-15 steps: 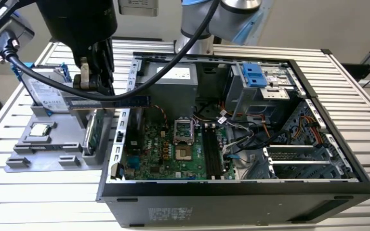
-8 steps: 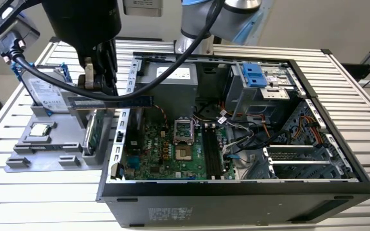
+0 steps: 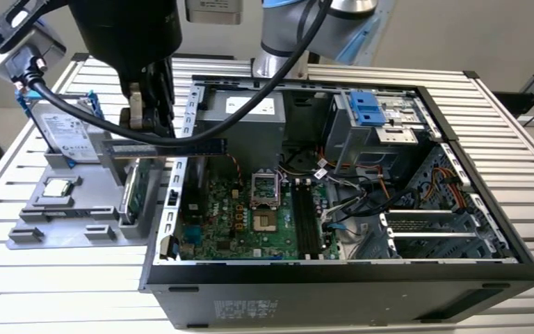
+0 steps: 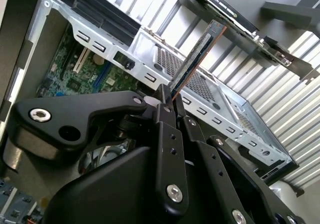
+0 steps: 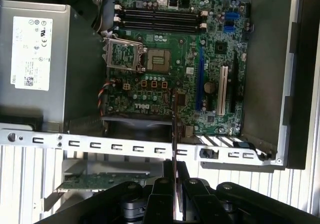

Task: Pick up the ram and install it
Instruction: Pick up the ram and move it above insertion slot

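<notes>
Slatted table [image 3: 517, 139], open case [image 3: 341, 296], downward-pointing gripper [image 3: 151, 131] clamping level ram [image 3: 192, 147]

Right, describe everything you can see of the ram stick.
The ram is a long, thin, narrow board with a row of dark chips on its face and a copper-coloured edge. The gripper is shut on it partway along its length and holds it level in the air, above the metal wall of the open computer case on the exterior view's left. It touches nothing else and is not in the motherboard's memory slots.

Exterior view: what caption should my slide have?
Robot fingers hold the ram over the open computer case side wall.
</notes>
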You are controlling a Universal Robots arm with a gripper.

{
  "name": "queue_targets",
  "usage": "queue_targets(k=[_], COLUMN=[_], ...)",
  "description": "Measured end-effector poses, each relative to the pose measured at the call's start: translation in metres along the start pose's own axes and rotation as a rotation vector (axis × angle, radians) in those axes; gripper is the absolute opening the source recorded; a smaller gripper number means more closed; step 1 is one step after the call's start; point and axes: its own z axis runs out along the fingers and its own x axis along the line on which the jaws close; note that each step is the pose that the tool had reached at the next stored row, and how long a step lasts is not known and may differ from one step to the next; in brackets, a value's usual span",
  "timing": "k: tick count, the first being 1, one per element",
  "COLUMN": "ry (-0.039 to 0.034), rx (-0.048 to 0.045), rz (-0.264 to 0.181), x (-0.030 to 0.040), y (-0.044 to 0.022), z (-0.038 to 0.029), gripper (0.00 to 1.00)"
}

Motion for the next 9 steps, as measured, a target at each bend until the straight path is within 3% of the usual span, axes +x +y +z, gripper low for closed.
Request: queue_targets(k=[9], ry=[0.0000], rx=[-0.0001], rz=[0.000], x=[-0.0003], y=[0.0060], z=[0.0002], gripper=[0.00])
